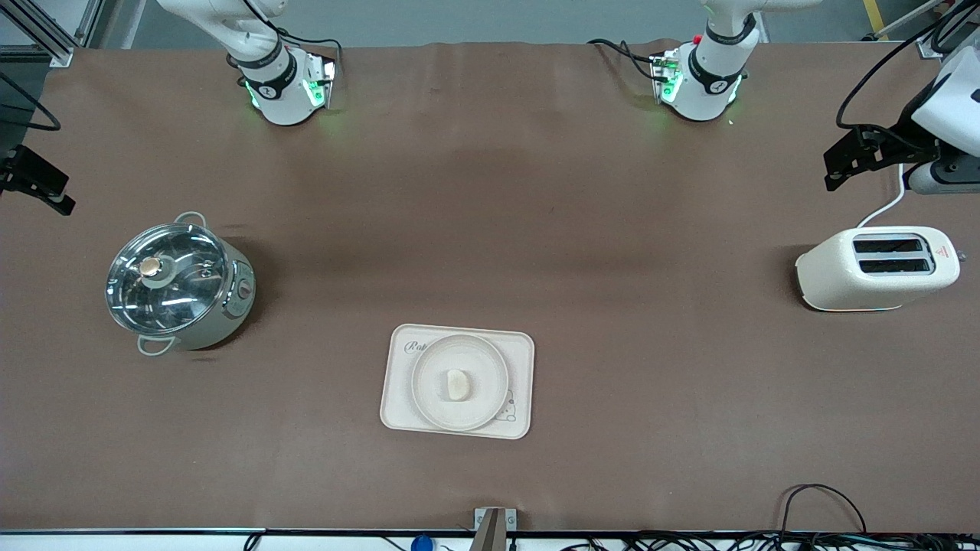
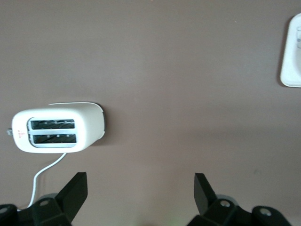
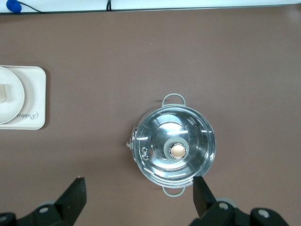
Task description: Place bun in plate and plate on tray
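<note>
The tiny pale bun (image 1: 457, 385) lies in the middle of the round cream plate (image 1: 484, 366). The plate sits on the cream rectangular tray (image 1: 396, 392), near the front-camera edge of the table at its middle. My left gripper (image 1: 846, 161) is open and empty, in the air over the left arm's end of the table, above the toaster; its wrist view (image 2: 141, 193) shows a corner of the tray (image 2: 291, 66). My right gripper (image 1: 38, 184) is open and empty over the right arm's end, near the pot; its wrist view (image 3: 139, 195) shows tray (image 3: 36, 101), plate (image 3: 14, 101) and bun (image 3: 3, 92).
A steel pot with a glass lid (image 1: 180, 283) stands toward the right arm's end of the table and shows in the right wrist view (image 3: 175, 147). A white toaster (image 1: 877, 268) with a cord stands toward the left arm's end and shows in the left wrist view (image 2: 56, 131).
</note>
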`<move>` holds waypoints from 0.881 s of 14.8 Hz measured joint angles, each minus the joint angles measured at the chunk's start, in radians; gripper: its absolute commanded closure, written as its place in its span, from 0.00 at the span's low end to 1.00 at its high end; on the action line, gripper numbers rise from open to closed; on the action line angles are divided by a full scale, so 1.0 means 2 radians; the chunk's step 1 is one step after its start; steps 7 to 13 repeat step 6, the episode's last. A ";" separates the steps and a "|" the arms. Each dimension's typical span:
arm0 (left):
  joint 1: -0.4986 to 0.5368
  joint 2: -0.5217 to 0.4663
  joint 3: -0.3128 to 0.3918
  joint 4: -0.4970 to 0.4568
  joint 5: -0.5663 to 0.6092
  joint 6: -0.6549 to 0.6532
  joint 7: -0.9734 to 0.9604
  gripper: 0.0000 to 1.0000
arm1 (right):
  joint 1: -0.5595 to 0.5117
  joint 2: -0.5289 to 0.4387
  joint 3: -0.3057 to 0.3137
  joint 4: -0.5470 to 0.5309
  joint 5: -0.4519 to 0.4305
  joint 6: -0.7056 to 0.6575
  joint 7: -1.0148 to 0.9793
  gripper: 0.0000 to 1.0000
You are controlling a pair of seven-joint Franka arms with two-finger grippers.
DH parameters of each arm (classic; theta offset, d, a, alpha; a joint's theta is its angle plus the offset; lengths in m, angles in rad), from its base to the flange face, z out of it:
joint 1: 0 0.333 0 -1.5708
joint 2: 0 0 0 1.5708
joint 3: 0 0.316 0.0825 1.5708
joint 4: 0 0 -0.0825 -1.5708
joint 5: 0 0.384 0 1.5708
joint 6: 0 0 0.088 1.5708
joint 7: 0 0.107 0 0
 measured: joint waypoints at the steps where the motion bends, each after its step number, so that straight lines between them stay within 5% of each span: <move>1: 0.000 0.000 0.000 0.000 -0.007 -0.002 0.000 0.00 | 0.000 0.000 0.000 0.000 0.000 -0.001 0.000 0.00; 13: 0.002 0.001 0.001 0.000 -0.013 -0.008 0.000 0.00 | 0.012 0.000 -0.015 0.000 0.002 -0.003 0.000 0.00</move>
